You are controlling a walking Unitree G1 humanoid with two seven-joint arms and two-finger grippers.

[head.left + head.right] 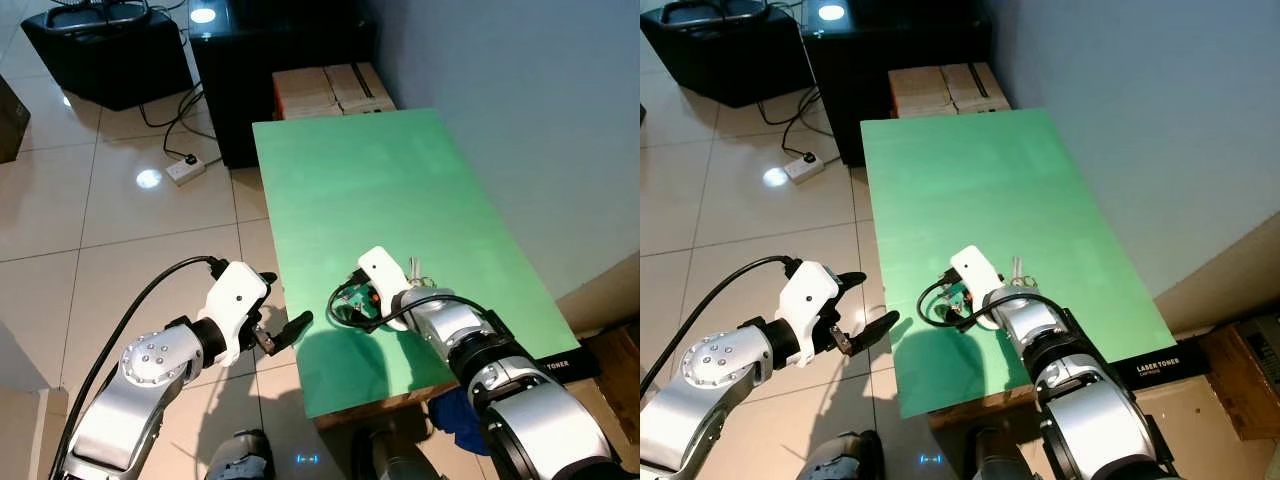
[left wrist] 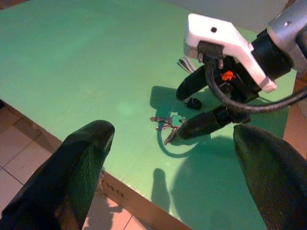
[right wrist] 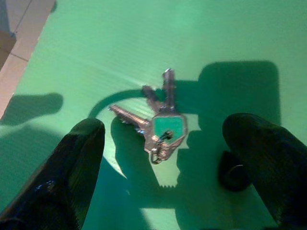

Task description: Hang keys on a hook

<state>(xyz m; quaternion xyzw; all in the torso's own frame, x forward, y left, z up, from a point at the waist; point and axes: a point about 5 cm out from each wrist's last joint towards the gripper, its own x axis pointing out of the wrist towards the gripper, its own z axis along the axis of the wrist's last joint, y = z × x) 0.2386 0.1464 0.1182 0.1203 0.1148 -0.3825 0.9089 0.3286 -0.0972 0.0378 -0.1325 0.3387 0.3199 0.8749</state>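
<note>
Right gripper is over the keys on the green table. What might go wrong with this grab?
The keys lie flat and fanned on the green table, so the open right gripper may pinch one blade and the bunch could slip. A small black piece beside them might get caught too. The left gripper hangs off the table edge, unable to help.

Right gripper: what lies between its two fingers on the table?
In the right wrist view, the keys lie on the green table between the open right gripper's fingers, untouched.

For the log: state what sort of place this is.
Probably a home room or small office: tiled floor, green table against a wall, power strip with cables, and cardboard boxes beside black furniture.
</note>
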